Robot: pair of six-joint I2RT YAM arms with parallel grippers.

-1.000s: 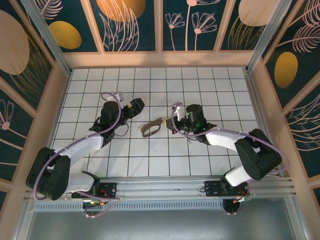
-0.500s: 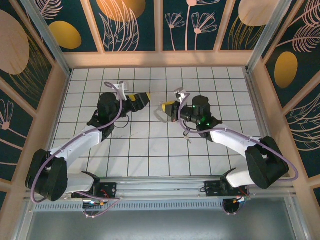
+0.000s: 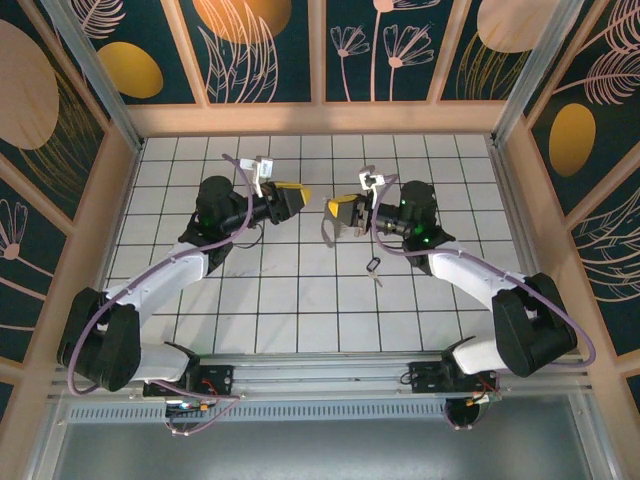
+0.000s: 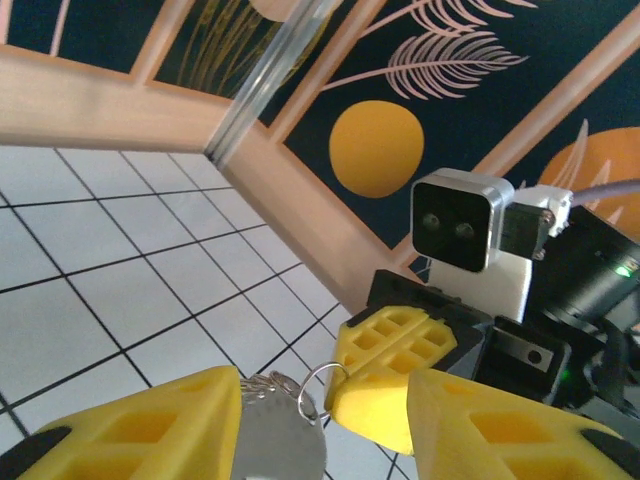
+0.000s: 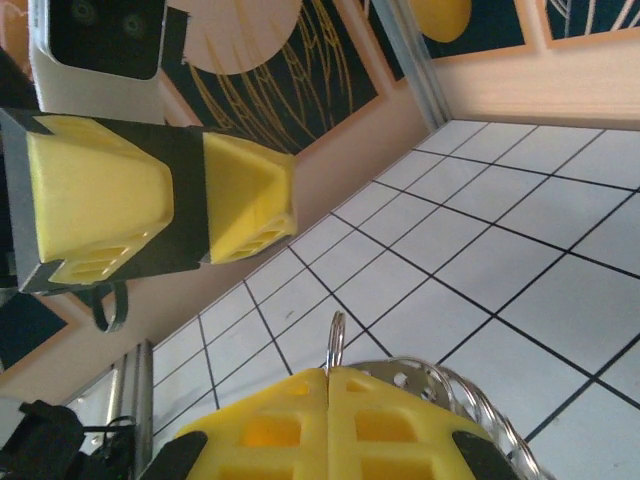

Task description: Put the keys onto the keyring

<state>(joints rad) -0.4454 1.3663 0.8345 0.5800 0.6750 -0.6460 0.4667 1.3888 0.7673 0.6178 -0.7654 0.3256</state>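
The two arms reach in from the near edge and meet nose to nose above the far half of the white tiled tabletop point(image 3: 300, 310), about midway between its left and right edges. The right gripper point(image 3: 334, 211) points left. Its yellow fingers are pressed together, so only a thin seam shows between them in the right wrist view. It holds the keyring point(image 5: 428, 385) in the air, off the tabletop. A silvery perforated piece and a few coiled wire turns stick out to the right of the closed fingers, and a thin wire loop stands up at the seam.

The left gripper point(image 3: 299, 192) points right, facing the other one, near it but with a small gap between them in the overhead view. Its fingers stand apart, with a clear space between them in the left wrist view. In that space sits a flat grey part of the keyring with small rings at its top, just beside the finger on the picture's left. Whether it touches that finger I cannot tell; the other finger is clear of it. The right gripper's yellow fingers sit just behind the rings, with its wrist camera point(image 4: 462, 232) above them.

One key point(image 3: 374, 266) — black head, short silvery blade — lies flat on the tabletop a little right of the middle, beside the right forearm and well apart from the keyring.
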